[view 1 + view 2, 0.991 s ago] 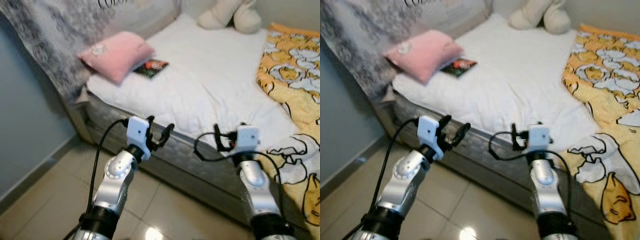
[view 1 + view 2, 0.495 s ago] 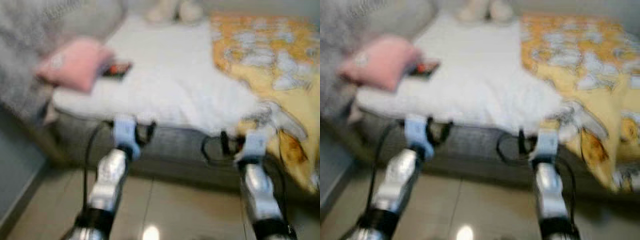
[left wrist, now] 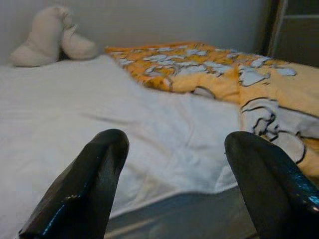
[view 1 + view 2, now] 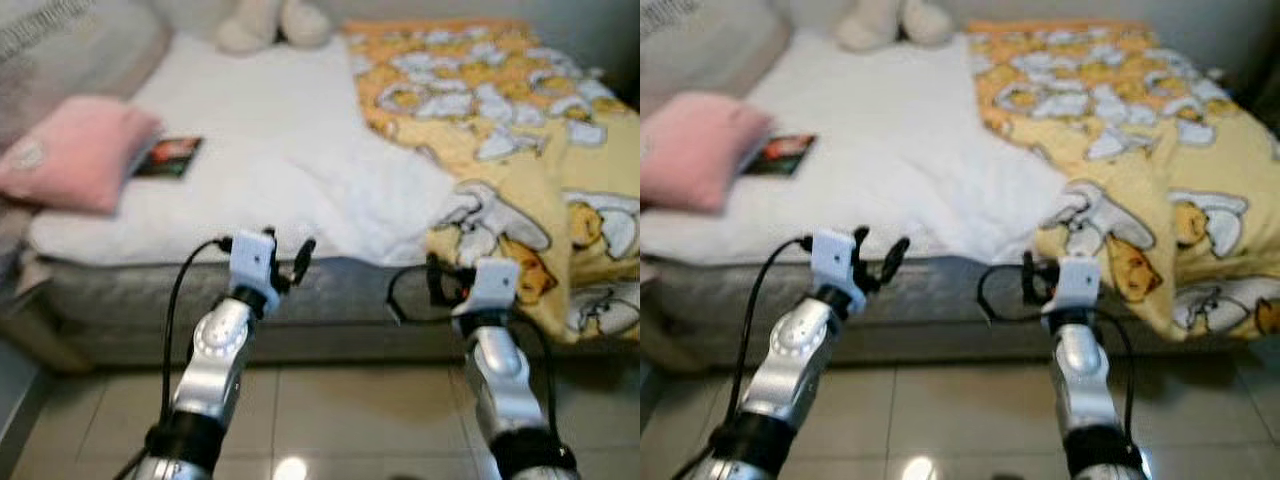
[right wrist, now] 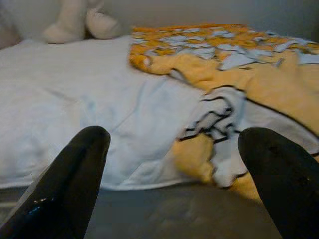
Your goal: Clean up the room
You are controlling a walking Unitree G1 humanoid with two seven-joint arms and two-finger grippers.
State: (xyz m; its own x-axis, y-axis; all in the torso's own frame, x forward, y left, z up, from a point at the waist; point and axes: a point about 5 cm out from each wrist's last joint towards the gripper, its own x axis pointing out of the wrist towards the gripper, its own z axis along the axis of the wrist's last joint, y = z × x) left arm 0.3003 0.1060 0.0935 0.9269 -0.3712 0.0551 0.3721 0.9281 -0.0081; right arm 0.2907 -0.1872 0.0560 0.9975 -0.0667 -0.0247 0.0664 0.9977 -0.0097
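Note:
A bed with a white sheet [image 4: 270,150] stands straight ahead. On its left part a pink pillow [image 4: 65,150] lies beside a small dark book [image 4: 168,158]. A cream plush toy [image 4: 262,22] sits at the far edge. A yellow patterned blanket [image 4: 500,120] covers the right part and hangs over the near side. My left gripper [image 4: 288,252] is open and empty, held before the mattress edge. My right gripper [image 4: 445,285] is open and empty too, just short of the hanging blanket. In the wrist views, the left gripper [image 3: 174,142] and the right gripper [image 5: 174,137] face the sheet and blanket.
The grey mattress side [image 4: 120,300] runs across in front of me above a tiled floor [image 4: 330,420]. A grey fuzzy cover [image 4: 60,40] lies at the bed's far left. A dark piece of furniture [image 3: 294,30] stands beyond the blanket.
The camera has swung right with blur, so the bed now faces me squarely and more of the yellow blanket is in view. Both grippers stay open and empty.

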